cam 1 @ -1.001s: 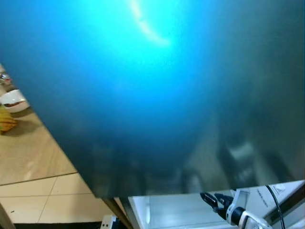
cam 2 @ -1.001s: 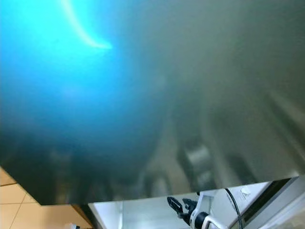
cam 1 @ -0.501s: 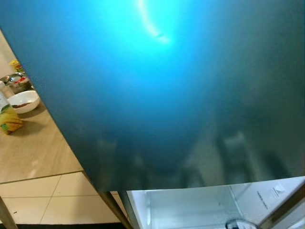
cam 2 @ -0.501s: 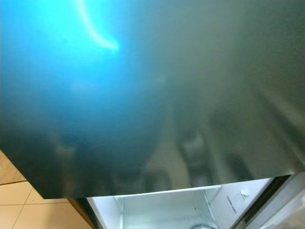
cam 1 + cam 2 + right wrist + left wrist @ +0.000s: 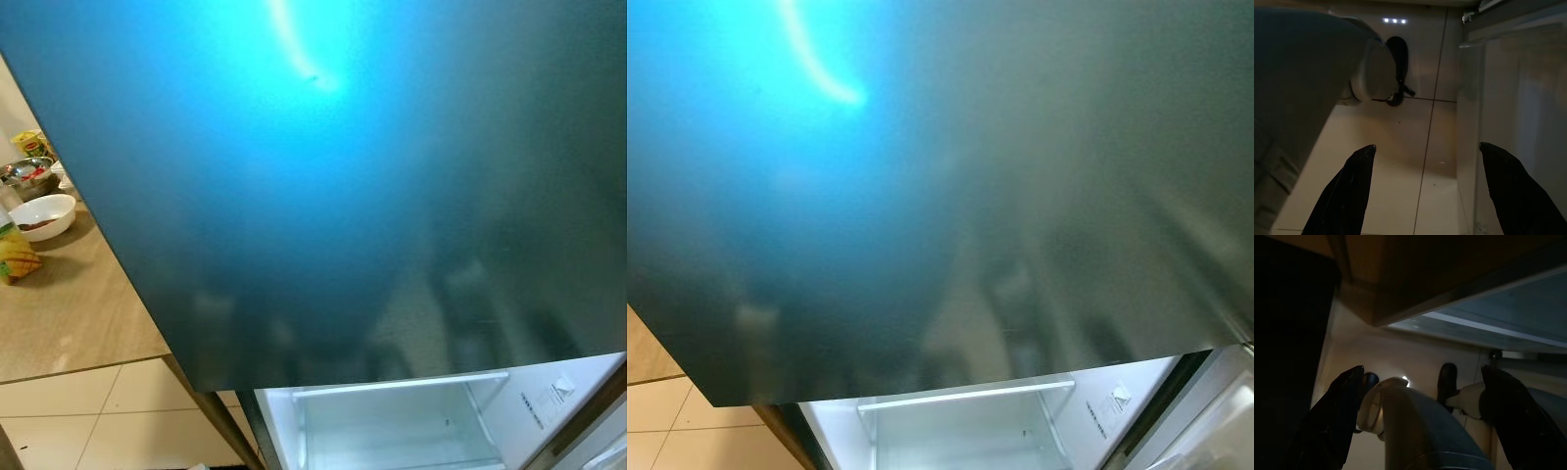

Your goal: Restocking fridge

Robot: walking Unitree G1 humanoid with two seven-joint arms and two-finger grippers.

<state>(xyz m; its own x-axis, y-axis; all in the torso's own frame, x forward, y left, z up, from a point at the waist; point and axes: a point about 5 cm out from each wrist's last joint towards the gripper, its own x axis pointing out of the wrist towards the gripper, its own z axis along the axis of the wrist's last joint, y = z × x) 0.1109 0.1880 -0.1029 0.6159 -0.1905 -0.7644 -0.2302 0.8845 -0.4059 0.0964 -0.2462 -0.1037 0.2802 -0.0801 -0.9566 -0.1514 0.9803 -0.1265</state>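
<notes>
Glossy teal, the fridge door is standing close before the head camera, and below its lower edge a white compartment is lying open and bare, likely awaiting stock. Left of the door, a bowl is sitting on the counter. Both arms are hanging idle: the left gripper and right gripper are spread, gripping nothing, pointing at the floor.

A white ceramic bowl sits on the tan wooden counter beside a steel bowl (contents unclear), above pale floor tiles.
</notes>
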